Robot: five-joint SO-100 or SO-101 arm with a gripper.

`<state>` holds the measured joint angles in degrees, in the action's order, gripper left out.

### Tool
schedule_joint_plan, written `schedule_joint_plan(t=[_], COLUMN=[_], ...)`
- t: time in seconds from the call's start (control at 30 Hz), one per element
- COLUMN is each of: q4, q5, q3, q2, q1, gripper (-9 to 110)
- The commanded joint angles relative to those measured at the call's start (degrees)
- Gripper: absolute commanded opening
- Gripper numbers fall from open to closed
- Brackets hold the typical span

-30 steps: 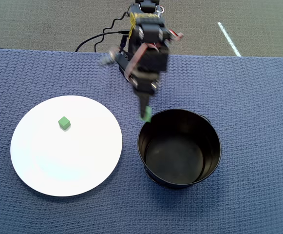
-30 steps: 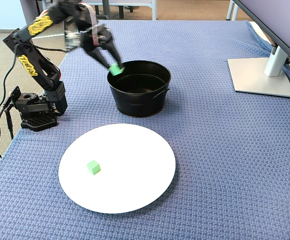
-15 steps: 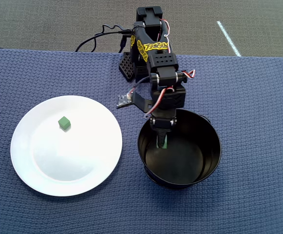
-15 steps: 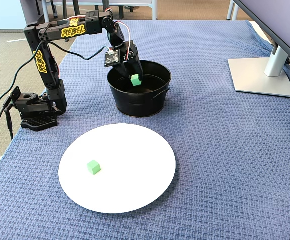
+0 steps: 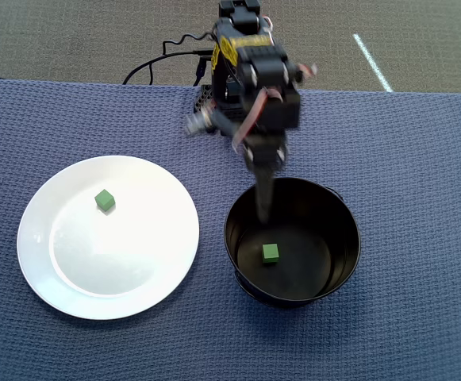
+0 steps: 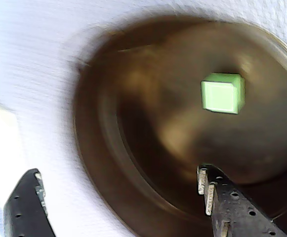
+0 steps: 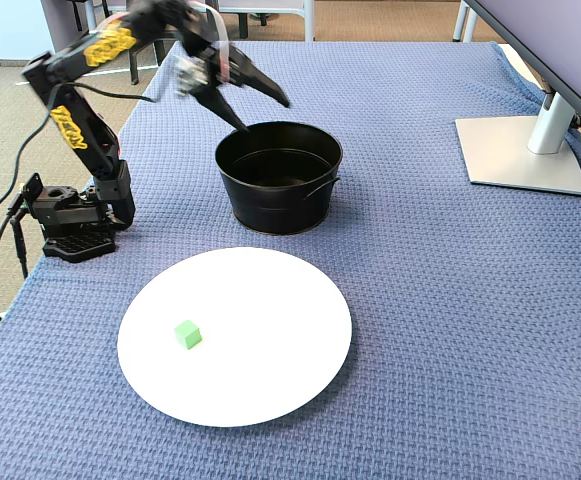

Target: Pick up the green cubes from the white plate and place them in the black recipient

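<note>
Blue woven cloth covers worktop. Hand spread, empty, above pot rim. One cube on pot floor; second cube on plate, left of pot in overhead view.

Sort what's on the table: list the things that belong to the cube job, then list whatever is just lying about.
Job:
- gripper, open, above the pot
- cube in pot
- cube on plate
- plate
- pot

Lying about:
- monitor stand, far right in the fixed view
- cables behind the arm
- blue cloth under everything
</note>
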<state>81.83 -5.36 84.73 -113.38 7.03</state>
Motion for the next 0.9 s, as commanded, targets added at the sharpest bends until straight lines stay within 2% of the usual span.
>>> schedule_joint_plan(t=[0.0,0.1,0.4,0.6,0.77,0.8,0.87], q4=[4.48,5.36,-8.17,-18.19,-19.16,-19.60,-19.86], q5=[1.93,2.02,4.57,6.86,9.14,9.67,11.51], q3=[-2.46,0.62,14.15,16.44,11.95,11.69,11.60], q2=[-10.02,-11.60,-0.79,12.92,20.83,21.71,23.20], q1=[-10.99,-21.36,-45.18,-52.82,-55.81,-56.16,-56.07], gripper=[15,0,0,0,0,0,16])
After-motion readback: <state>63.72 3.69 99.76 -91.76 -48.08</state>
